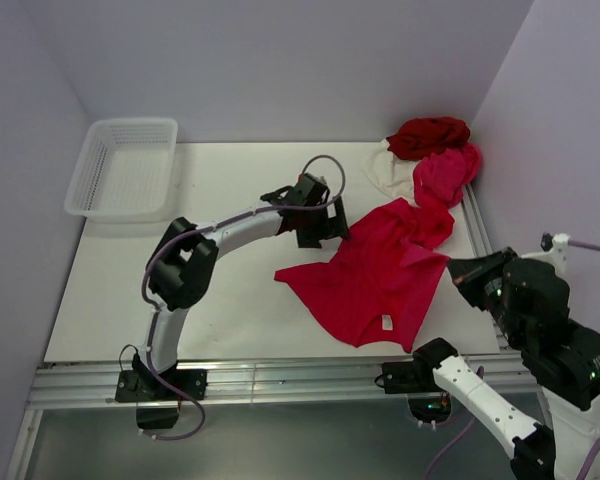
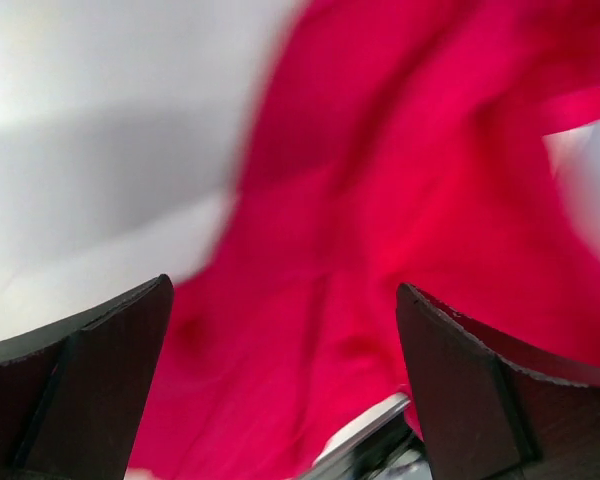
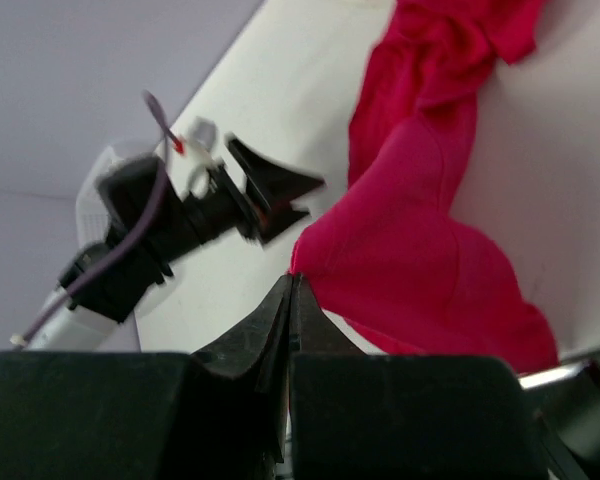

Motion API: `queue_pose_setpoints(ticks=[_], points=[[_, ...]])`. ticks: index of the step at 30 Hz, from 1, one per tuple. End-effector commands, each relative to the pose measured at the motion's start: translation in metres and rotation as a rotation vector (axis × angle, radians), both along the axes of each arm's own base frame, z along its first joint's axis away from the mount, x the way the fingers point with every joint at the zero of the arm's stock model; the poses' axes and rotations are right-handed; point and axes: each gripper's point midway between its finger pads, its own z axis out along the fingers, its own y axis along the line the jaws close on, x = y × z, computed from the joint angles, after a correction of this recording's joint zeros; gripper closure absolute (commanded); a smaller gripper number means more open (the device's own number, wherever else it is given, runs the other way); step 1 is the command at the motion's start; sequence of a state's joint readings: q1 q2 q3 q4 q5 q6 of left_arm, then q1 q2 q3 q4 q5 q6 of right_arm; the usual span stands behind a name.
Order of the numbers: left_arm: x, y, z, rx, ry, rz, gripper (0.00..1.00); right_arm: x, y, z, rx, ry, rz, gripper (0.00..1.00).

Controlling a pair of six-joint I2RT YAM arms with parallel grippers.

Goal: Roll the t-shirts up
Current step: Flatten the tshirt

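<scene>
A bright crimson t-shirt [image 1: 375, 270] lies spread and crumpled on the white table [image 1: 230, 290], right of centre. My left gripper [image 1: 320, 225] hovers at its upper left edge, open, with nothing between its fingers. In the left wrist view the left gripper [image 2: 285, 290] stands wide above the crimson cloth [image 2: 380, 200]. My right gripper [image 1: 462, 274] is at the shirt's right edge. In the right wrist view the right gripper [image 3: 292, 280] is shut on the crimson shirt's edge, holding it up. A dark red shirt [image 1: 430, 135], a pink one [image 1: 445, 172] and a cream one [image 1: 388, 170] are heaped at the back right.
A white mesh basket [image 1: 125, 165] sits at the table's back left corner. Walls close in the table on the left, back and right. A metal rail [image 1: 280, 380] runs along the near edge by the arm bases.
</scene>
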State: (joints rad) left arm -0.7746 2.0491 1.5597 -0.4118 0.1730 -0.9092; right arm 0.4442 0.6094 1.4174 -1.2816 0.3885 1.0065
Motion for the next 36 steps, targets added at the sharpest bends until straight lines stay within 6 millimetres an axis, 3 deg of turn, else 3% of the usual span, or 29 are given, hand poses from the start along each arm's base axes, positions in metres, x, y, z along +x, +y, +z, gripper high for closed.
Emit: queue_pose_setpoints(ticks=[1, 2, 4, 5, 6, 7, 8, 9, 11, 12, 18, 21, 22, 24, 25, 26, 28, 29, 30, 31, 32, 33, 34, 35, 36], points=[[0.028, -0.048, 0.051, -0.131, -0.147, -0.106, 0.01, -0.029, -0.019, -0.031, 0.106, 0.065, -0.128, 1.00], [0.038, -0.064, 0.070, -0.196, -0.204, -0.125, 0.00, -0.034, -0.021, -0.043, 0.102, 0.098, -0.136, 1.00], [0.048, -0.075, 0.054, -0.202, -0.197, -0.126, 0.01, -0.040, -0.021, -0.046, 0.122, 0.081, -0.126, 1.00], [0.056, -0.081, 0.059, -0.197, -0.205, -0.116, 0.00, -0.042, -0.021, -0.050, 0.125, 0.084, -0.125, 1.00], [0.062, -0.084, 0.028, -0.150, -0.172, -0.110, 0.01, -0.044, -0.023, -0.049, 0.141, 0.069, -0.128, 1.00], [0.064, -0.085, 0.017, -0.128, -0.155, -0.111, 0.00, -0.045, -0.023, -0.049, 0.142, 0.066, -0.129, 1.00], [0.072, -0.092, 0.023, -0.136, -0.173, -0.110, 0.00, -0.045, -0.024, -0.046, 0.144, 0.056, -0.132, 1.00], [0.070, -0.094, 0.000, -0.113, -0.141, -0.121, 0.01, -0.045, -0.025, -0.045, 0.140, 0.057, -0.134, 1.00], [0.069, -0.101, -0.005, -0.113, -0.140, -0.126, 0.00, -0.044, -0.025, -0.042, 0.123, 0.054, -0.129, 1.00], [0.067, -0.100, -0.019, -0.088, -0.116, -0.119, 0.00, -0.042, -0.026, -0.039, 0.116, 0.051, -0.135, 1.00], [0.053, -0.099, -0.046, -0.002, -0.093, -0.116, 0.05, -0.033, -0.023, -0.034, 0.109, 0.055, -0.139, 1.00], [0.040, -0.099, -0.062, 0.041, -0.058, -0.130, 0.31, -0.028, -0.018, -0.037, 0.114, 0.058, -0.130, 1.00], [0.037, -0.097, -0.066, 0.052, -0.042, -0.131, 0.54, -0.026, -0.016, -0.038, 0.116, 0.062, -0.123, 1.00], [0.030, -0.090, -0.076, 0.082, -0.010, -0.137, 0.76, -0.021, -0.013, -0.040, 0.119, 0.064, -0.116, 1.00], [0.028, -0.087, -0.078, 0.096, -0.005, -0.137, 0.99, -0.020, -0.010, -0.041, 0.117, 0.067, -0.107, 1.00], [0.025, -0.073, -0.088, 0.157, 0.007, -0.123, 1.00, -0.017, -0.009, -0.041, 0.118, 0.063, -0.106, 1.00], [0.030, -0.055, -0.074, 0.191, -0.017, -0.079, 1.00, -0.011, -0.005, -0.043, 0.104, 0.074, -0.097, 1.00], [0.021, -0.031, -0.087, 0.239, 0.030, -0.049, 1.00, -0.006, -0.002, -0.044, 0.104, 0.074, -0.090, 1.00], [0.032, -0.025, -0.050, 0.184, -0.028, -0.013, 1.00, 0.000, 0.002, -0.047, 0.082, 0.089, -0.073, 1.00], [0.048, 0.001, -0.041, 0.167, -0.027, 0.051, 1.00, 0.004, 0.005, -0.049, 0.076, 0.095, -0.063, 1.00], [0.038, 0.036, -0.058, 0.198, 0.031, 0.100, 1.00, 0.011, 0.012, -0.052, 0.079, 0.099, -0.041, 1.00], [0.051, 0.049, -0.012, 0.111, -0.042, 0.148, 1.00, 0.019, 0.019, -0.055, 0.055, 0.114, -0.016, 1.00], [0.058, 0.100, -0.023, 0.142, -0.005, 0.240, 1.00, 0.029, 0.025, -0.053, 0.058, 0.100, 0.000, 1.00], [0.066, 0.124, 0.016, 0.098, -0.064, 0.303, 1.00, 0.040, 0.031, -0.056, 0.044, 0.119, 0.009, 1.00], [0.068, 0.150, 0.024, 0.116, -0.081, 0.363, 1.00, 0.047, 0.040, -0.056, 0.035, 0.120, 0.050, 1.00]])
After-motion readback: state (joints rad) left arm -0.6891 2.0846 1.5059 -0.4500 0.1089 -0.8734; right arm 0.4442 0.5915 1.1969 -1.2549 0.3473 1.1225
